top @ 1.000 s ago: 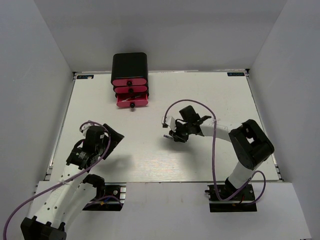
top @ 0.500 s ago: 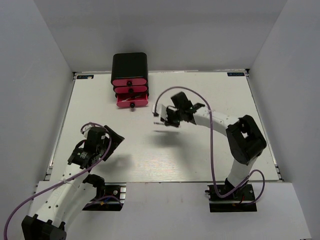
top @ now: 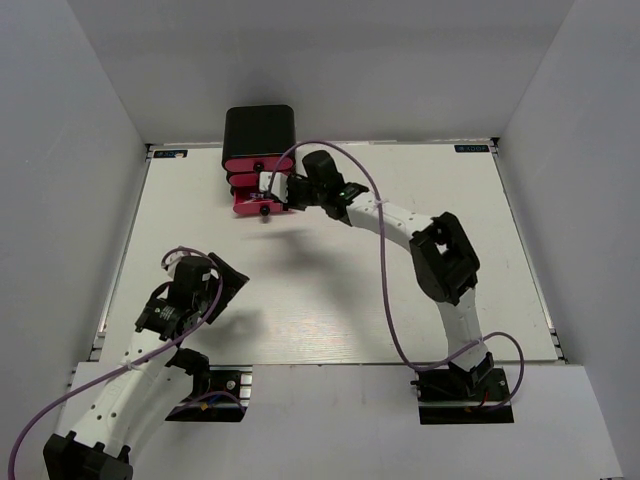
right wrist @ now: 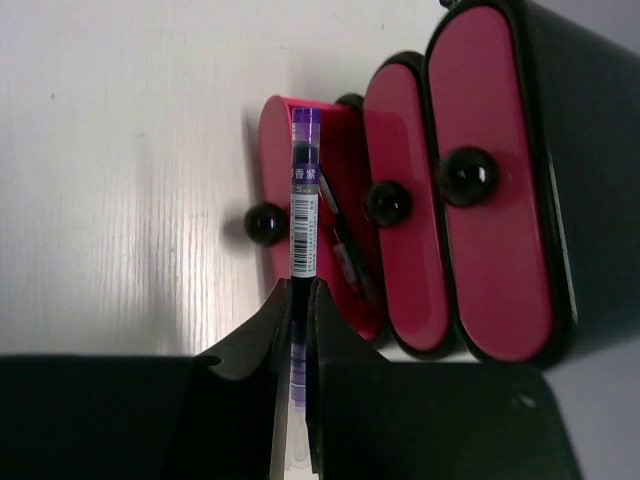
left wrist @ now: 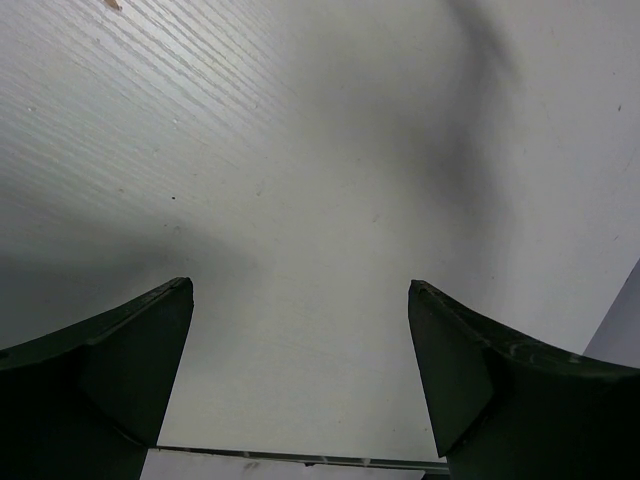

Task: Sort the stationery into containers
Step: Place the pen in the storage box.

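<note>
Three glossy pink drawers with round black knobs sit in a rounded black box; my right gripper pinches a slim purple-tipped pen over the open one, my left gripper spread wide.

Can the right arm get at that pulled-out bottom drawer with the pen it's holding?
Probably yes. The right fingers grip the pen just above the open bottom drawer, and nothing appears to lie between them.
</note>
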`<state>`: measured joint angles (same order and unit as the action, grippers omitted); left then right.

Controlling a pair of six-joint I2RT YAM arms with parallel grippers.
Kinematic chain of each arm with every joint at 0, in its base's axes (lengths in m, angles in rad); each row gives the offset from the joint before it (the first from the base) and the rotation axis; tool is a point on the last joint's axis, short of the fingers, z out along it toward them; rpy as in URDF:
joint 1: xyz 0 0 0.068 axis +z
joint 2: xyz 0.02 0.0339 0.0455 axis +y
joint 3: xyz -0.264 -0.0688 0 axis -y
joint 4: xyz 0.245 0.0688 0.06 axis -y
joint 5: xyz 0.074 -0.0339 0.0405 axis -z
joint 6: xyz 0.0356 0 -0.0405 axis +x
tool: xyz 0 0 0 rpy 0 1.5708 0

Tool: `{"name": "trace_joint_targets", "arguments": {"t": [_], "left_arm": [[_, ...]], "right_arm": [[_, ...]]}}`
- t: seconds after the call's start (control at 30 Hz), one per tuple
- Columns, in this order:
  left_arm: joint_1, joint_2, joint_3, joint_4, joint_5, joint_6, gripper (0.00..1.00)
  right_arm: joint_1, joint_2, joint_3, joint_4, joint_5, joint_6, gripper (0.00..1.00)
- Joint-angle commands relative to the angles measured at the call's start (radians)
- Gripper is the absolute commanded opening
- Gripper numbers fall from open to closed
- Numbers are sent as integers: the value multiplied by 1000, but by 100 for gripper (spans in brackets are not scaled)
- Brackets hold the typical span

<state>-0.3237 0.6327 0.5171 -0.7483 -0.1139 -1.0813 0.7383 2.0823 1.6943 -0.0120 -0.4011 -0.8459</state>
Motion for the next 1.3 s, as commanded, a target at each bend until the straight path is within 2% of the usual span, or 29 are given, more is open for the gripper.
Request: {"name": "trace_joint_targets", "arguments": {"t": [0.0, 0.3, 0.67, 0.83, 0.93, 1.03, 1.17, 1.27], "left_arm": [[-3, -10, -6, 10, 17, 4, 98], [-3, 38, -6, 1, 17, 24, 99], [-3, 128, 23, 58, 26, 75, 99], [6, 128, 32, 79, 17, 86, 99], [6, 148, 41, 89, 17, 95, 99], [6, 182, 50, 110, 17, 104, 99], [6, 228, 60, 147, 37, 115, 99], [6, 254, 60, 188, 46, 115, 99]], "right_arm": [[21, 36, 40, 210, -1, 8, 0], [36, 200, 186, 288, 2, -1, 0], [33, 300, 199, 363, -2, -22, 0], [29, 326, 202, 386, 10, -13, 14], [27, 325, 179, 402, 15, -18, 26], [24, 318, 166, 411, 15, -22, 29], [24, 289, 134, 419, 7, -21, 45], [26, 248, 76, 437, 5, -27, 47]]}}
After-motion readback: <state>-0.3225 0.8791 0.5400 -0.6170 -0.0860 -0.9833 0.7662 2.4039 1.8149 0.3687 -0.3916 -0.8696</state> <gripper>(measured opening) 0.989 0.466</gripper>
